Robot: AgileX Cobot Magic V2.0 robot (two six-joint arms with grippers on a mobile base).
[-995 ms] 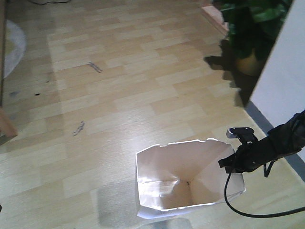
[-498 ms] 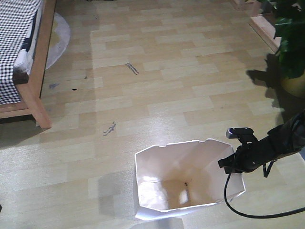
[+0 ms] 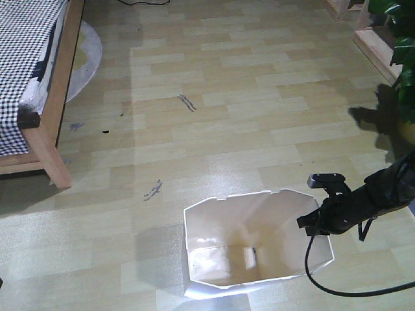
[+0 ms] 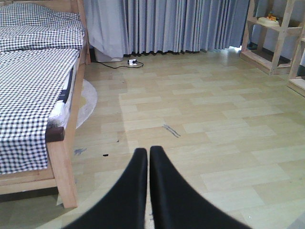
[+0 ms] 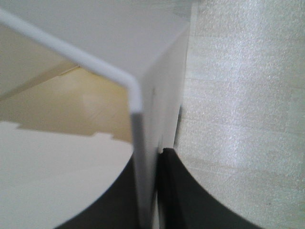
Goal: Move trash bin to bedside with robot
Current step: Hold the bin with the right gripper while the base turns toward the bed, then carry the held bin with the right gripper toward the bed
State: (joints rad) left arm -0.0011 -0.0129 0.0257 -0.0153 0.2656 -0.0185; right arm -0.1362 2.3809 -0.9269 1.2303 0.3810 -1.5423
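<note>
Low in the middle of the front view, a white trash bin (image 3: 279, 223) stands upright over a pale wood-look floor (image 3: 246, 129), its cream inside facing the camera. Whether it rests on the floor or is lifted cannot be told. A slim black right arm (image 3: 382, 194) reaches in from the right edge, and the right gripper (image 3: 316, 223) sits on the bin's right rim, with a black cable (image 3: 307, 262) looping down beside it. The right wrist view shows its black fingers (image 5: 190, 195) pinching the thin white wall of the bin between them.

At the upper left, well apart from the bin, is a light wooden bed frame (image 3: 55, 155) with a slanted post and black-and-white checked bedding (image 3: 26, 45). A pale round rug (image 3: 87, 55) lies beside it. Dark scuff marks (image 3: 187, 102) dot the floor between bed and bin. A green plant (image 3: 405, 39) shows at the right edge.

The left wrist view shows the left gripper (image 4: 145, 151) with its jaws pressed together, holding nothing, pointed toward grey curtains (image 4: 190, 24) and a wooden shelf unit (image 4: 276, 43).
</note>
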